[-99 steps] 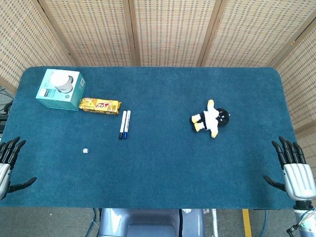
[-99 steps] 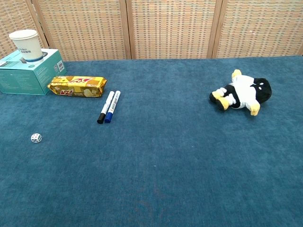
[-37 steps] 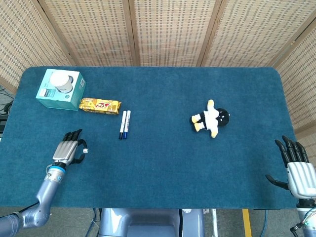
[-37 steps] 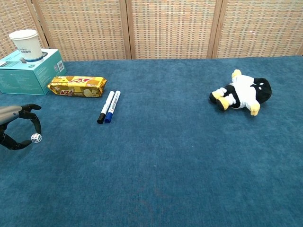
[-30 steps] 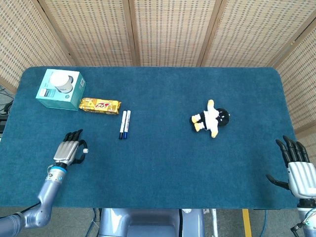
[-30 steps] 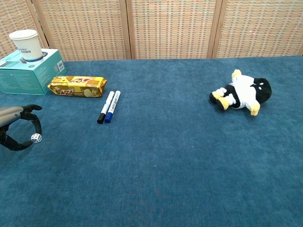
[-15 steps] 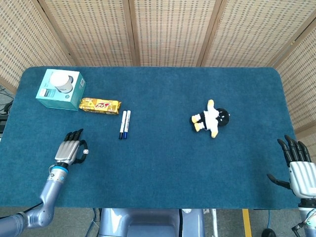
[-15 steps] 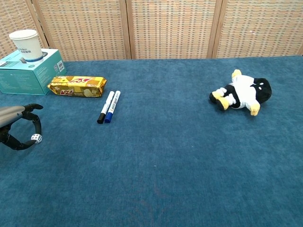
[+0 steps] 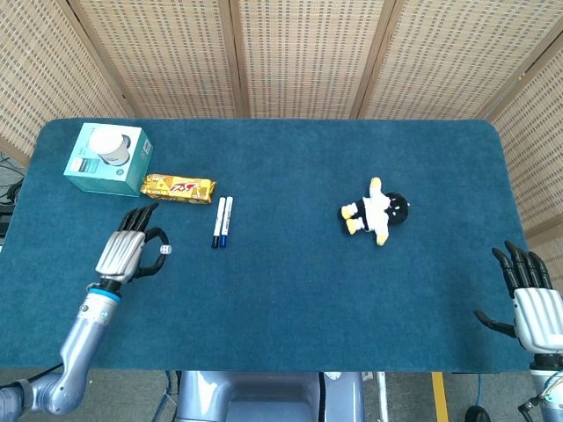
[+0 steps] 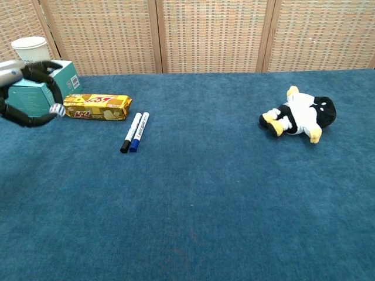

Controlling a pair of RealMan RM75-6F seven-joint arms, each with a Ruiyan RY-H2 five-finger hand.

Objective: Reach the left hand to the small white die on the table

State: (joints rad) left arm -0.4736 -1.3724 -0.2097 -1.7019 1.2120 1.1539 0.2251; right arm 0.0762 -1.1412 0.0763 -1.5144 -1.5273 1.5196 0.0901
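The small white die (image 9: 164, 251) sits between the thumb and a fingertip of my left hand (image 9: 126, 253), which pinches it. In the chest view the die (image 10: 57, 109) and the left hand (image 10: 28, 93) are raised well above the blue table (image 10: 193, 211), in front of the teal box. My right hand (image 9: 533, 304) hangs beyond the table's front right corner with its fingers spread and nothing in it; the chest view does not show it.
A teal box (image 9: 91, 171) with a paper cup (image 9: 111, 145) on it stands at the back left. Next to it lie a yellow snack pack (image 9: 179, 188) and two markers (image 9: 222, 221). A plush penguin (image 9: 376, 211) lies right of centre.
My left hand, which lay curled around the die on the table, has closed on it and lifted it up and away from me. The right hand has stayed put.
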